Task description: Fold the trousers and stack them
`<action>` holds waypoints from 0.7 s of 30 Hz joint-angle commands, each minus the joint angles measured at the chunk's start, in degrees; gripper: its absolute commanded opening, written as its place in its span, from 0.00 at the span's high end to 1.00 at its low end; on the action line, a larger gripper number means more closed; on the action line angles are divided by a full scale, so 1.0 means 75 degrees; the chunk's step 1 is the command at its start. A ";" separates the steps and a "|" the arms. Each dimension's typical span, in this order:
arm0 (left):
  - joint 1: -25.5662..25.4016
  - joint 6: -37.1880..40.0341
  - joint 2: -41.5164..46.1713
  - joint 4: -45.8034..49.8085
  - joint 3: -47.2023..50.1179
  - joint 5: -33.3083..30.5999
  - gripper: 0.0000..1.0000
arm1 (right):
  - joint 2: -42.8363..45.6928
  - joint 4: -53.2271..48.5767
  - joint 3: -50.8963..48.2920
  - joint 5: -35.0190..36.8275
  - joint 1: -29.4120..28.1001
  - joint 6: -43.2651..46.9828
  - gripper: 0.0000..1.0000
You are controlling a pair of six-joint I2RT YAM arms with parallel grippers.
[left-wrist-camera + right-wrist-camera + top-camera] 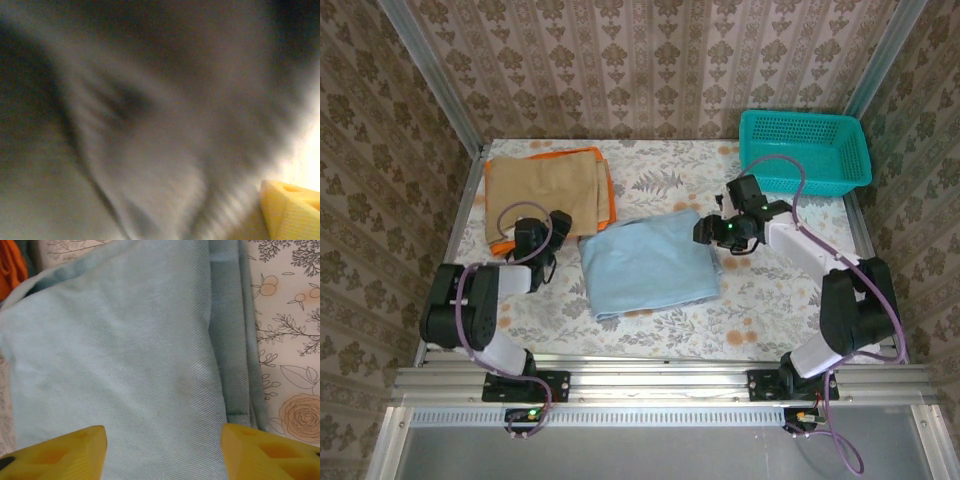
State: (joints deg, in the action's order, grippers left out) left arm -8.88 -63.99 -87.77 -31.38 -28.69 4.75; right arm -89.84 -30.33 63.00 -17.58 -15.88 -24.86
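The left arm is being held bent low over the counter point(750, 310), with the left end effector point(560, 228) over the near right corner of the tan cloth. Whether its fingers are spread cannot be told. The folded trousers are lying mid-counter, just beside the tan cloth point(542, 185). The right arm is being held stretched leftward, with the right end effector point(710, 230) spread above the trousers' right edge, pinching nothing.

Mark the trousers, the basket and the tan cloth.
trousers point(648, 265), top view, middle of the folded bundle
basket point(805, 150), top view, its bare floor
tan cloth point(542, 190), top view, its centre
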 commanded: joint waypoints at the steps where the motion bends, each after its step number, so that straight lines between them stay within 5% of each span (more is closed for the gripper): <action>1: -0.0195 0.1392 0.1143 0.2867 -0.0415 0.0323 0.00 | -0.0697 -0.0612 0.0503 0.0598 0.0133 0.0662 0.33; 5: -0.0638 0.2787 0.2207 0.5856 -0.1422 -0.0042 0.00 | -0.1271 -0.0821 0.0718 0.0752 0.0229 0.0970 0.30; 9: -0.1084 0.3327 0.2064 0.7030 -0.1764 0.0490 0.00 | -0.1797 -0.0968 0.0839 0.0617 0.0227 0.1122 0.26; 16: -0.1627 0.3554 0.0444 0.6407 -0.1657 0.1073 0.05 | -0.2367 -0.0392 0.0522 -0.0166 0.0185 0.0984 0.30; 21: -0.1702 0.3280 -0.0517 0.4703 -0.1034 0.1778 0.28 | -0.2450 -0.0189 0.0307 -0.0531 0.0139 0.0843 0.55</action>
State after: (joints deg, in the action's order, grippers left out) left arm -20.36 -39.00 -86.50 12.14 -40.01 11.42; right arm -107.02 -32.67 67.24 -18.81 -14.11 -18.28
